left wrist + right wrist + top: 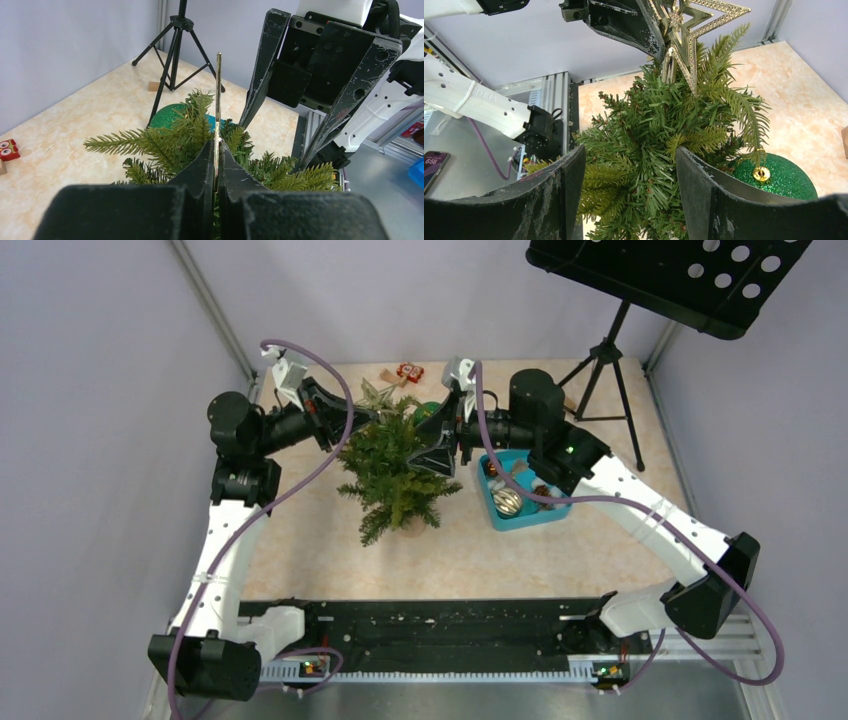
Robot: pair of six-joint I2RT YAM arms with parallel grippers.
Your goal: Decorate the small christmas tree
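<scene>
Standing near the middle of the surface (310,550), the small christmas tree (395,475) is upright on its base. At its crown, your left end effector (217,155) is pinched tight on a gold star (684,30), whose stem meets the top needles. Your right end effector (629,155) sits at the tree's 2 o'clock, spread wide with upper branches between its fingers, gripping nothing. You'll see a green glitter ball (781,175) at the tree's 12 o'clock and a teal tray (527,524) at 3 o'clock.
</scene>
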